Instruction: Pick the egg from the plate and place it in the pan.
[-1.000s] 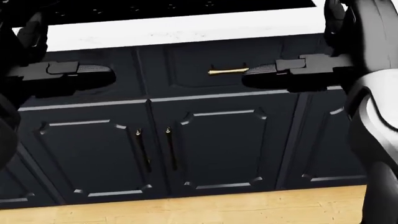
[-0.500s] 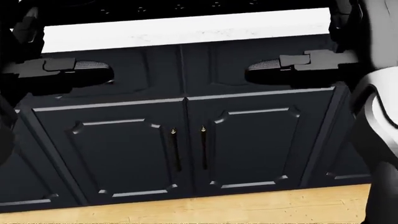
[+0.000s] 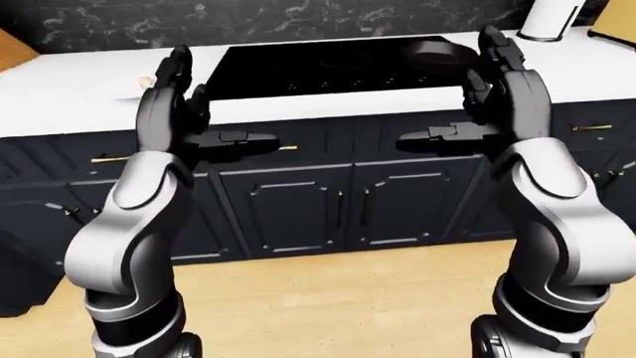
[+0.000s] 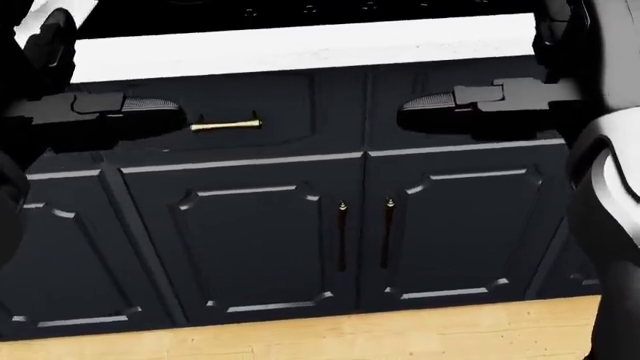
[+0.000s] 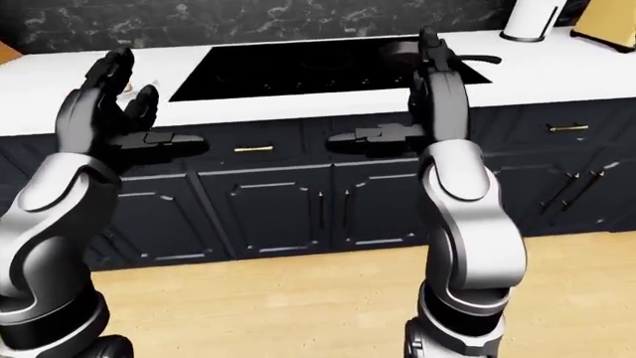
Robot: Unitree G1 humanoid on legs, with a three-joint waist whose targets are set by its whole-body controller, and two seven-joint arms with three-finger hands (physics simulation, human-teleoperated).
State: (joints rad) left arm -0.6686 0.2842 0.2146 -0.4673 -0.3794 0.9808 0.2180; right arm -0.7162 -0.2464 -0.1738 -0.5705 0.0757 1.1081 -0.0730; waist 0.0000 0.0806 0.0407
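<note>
Both hands raised, open, left hand (image 3: pixel 171 97), right hand (image 3: pixel 505 82)

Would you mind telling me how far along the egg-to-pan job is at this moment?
Nothing looks done yet. The left hand and right hand are raised, open and empty, short of the counter. The pan sits on the black cooktop. The plate barely shows behind the left hand. Approaching, picking and placing all remain.

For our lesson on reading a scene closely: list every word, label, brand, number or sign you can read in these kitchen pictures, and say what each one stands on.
None: no readable text appears in any view.
The stove shows only small control marks, too small to read.
The white cylinder on the counter, the cabinet doors and both hands, left hand and right hand, carry no lettering.
</note>
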